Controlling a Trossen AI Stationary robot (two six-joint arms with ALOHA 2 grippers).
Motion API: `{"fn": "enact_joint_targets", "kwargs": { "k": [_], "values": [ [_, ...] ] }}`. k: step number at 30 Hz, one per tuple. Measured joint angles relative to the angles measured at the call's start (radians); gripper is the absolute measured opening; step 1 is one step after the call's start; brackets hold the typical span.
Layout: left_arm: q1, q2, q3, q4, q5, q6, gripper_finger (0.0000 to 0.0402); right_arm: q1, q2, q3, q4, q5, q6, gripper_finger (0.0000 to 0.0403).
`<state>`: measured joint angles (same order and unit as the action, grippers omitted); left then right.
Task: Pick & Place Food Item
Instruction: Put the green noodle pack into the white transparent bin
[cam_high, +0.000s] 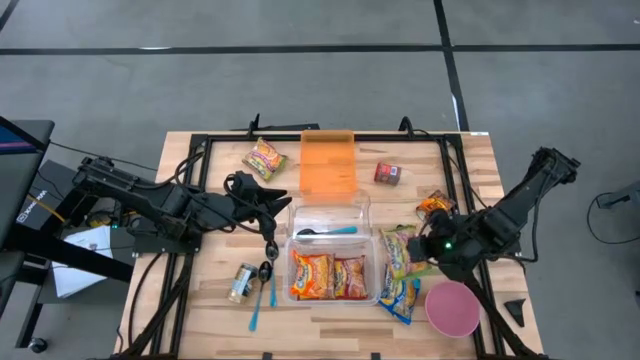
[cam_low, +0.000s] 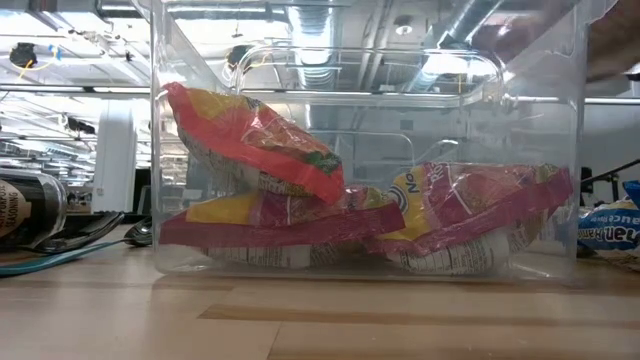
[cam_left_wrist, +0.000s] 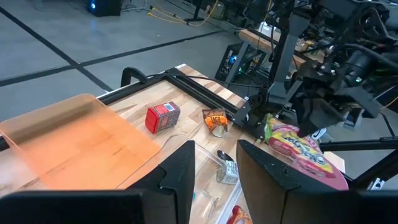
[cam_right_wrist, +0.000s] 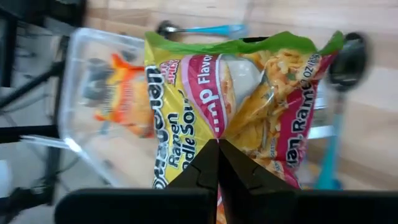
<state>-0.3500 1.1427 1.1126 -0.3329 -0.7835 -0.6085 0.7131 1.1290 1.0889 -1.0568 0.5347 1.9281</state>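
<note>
My right gripper (cam_high: 428, 247) is shut on a yellow-and-pink ramen packet (cam_right_wrist: 239, 93), just right of the clear container (cam_high: 372, 215). The packet also shows in the high view (cam_high: 398, 250) and the left wrist view (cam_left_wrist: 292, 144). Three ramen packets (cam_high: 328, 275) lie in the container, one on top of another, and also show in the low view (cam_low: 300, 200). A blue spoon (cam_high: 330, 231) lies at the container's far end. My left gripper (cam_high: 272, 207) hangs open and empty at the container's far left corner; its fingers show in the left wrist view (cam_left_wrist: 214, 171). My right gripper pinches the ramen packet between its two fingers at the middle of the edge nearest the wrist (cam_right_wrist: 217, 135). The fingers come from the table's right, slanting down. The packet sticks out ahead of the fingers, its green edge (cam_right_wrist: 249, 45) farthest from them, and looks lifted off the table.
An orange lid (cam_high: 328, 162) lies behind the container. A ramen packet (cam_high: 265, 158), a red can (cam_high: 388, 174) and a small orange taco seasoning packet are at the back. A blue packet, a pink bowl (cam_high: 452, 308), a jar (cam_high: 240, 283) and spoons (cam_high: 270, 285) lie near the front.
</note>
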Motion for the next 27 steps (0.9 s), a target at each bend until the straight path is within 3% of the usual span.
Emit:
{"fn": "enact_joint_targets", "kwargs": {
  "k": [11, 18, 22, 27],
  "values": [
    [0.0, 0.0, 0.0, -0.007, 0.0, 0.001, 0.0113, -0.064, 0.171, 0.02, 0.361, 0.02, -0.078, 0.0],
    [-0.002, 0.0, 0.0, -0.055, 0.029, 0.001, 0.0113, -0.116, 0.338, 0.24, 0.292, 0.018, -0.137, 0.0],
    [-0.01, 0.0, 0.0, -0.066, 0.031, 0.001, 0.0113, -0.149, 0.435, 0.371, 0.168, 0.012, -0.139, 0.0],
    [-0.024, 0.0, 0.0, -0.069, 0.031, 0.001, 0.0113, -0.16, 0.504, 0.422, 0.09, -0.01, -0.076, 0.0]
  ]
}}
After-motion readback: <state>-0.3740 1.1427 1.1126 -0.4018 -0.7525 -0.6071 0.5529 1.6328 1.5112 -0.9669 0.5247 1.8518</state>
